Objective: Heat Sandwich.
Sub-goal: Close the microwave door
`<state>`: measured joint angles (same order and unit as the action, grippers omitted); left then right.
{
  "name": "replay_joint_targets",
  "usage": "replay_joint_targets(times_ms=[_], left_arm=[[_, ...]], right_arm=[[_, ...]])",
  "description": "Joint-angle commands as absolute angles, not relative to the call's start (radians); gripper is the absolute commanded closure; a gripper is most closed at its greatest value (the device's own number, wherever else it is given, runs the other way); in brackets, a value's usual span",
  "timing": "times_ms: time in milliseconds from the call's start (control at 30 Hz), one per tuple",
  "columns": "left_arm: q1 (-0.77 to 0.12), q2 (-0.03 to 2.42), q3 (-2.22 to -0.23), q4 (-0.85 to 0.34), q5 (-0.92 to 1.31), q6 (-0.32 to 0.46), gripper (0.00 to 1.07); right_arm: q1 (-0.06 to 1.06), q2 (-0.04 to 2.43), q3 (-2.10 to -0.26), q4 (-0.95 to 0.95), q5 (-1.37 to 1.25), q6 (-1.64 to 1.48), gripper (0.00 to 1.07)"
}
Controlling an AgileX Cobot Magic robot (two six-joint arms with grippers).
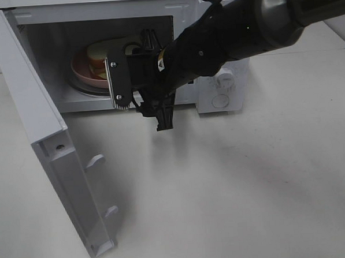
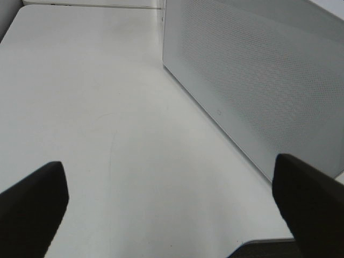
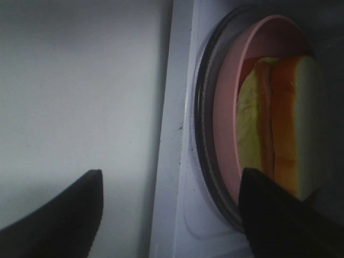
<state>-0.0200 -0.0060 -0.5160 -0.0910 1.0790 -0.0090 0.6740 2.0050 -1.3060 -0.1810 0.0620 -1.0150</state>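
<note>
Sandwich [image 1: 98,55] sits on the pink plate [image 1: 78,69] on the glass turntable [image 3: 206,102] inside the white microwave [image 1: 97,10], towards the left of the cavity and set back from the front sill [image 3: 177,140]. The door [image 1: 27,108] is swung fully out to the left and stands edge-on over the tabletop [image 1: 239,189], so the cavity mouth is open to the front. The broad stretch of tabletop in front of the oven and to its right is bare. The control panel with its knobs [image 1: 222,87] closes off the right side of the opening. The right arm [image 1: 242,27] reaches in from the upper right, and the right claw [image 3: 171,177] hangs at the mouth just over the sill, spread, with nothing between its fingers. The sandwich lies beyond it, deeper in the cavity, apart from both fingers. The left claw [image 2: 169,161] is spread wide and empty over bare tabletop, beside an upright white panel with a fine dotted pattern [image 2: 258,70]
</note>
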Motion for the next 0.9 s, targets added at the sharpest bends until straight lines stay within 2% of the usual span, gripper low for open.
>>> replay_joint_targets(times_ms=[33,533,900], left_arm=[[-0.015,-0.024,-0.515,-0.095,1.068,-0.012,0.09],[-0.015,-0.024,-0.515,-0.095,1.068,-0.012,0.09],[-0.015,-0.024,-0.515,-0.095,1.068,-0.012,0.09]], right_arm=[[0.677,1.962,-1.263,-0.180,0.046,-1.002,0.38],[0.677,1.757,-1.064,-0.172,0.049,-0.931,0.38],[0.677,1.589,-0.918,-0.173,0.065,-0.751,0.38]])
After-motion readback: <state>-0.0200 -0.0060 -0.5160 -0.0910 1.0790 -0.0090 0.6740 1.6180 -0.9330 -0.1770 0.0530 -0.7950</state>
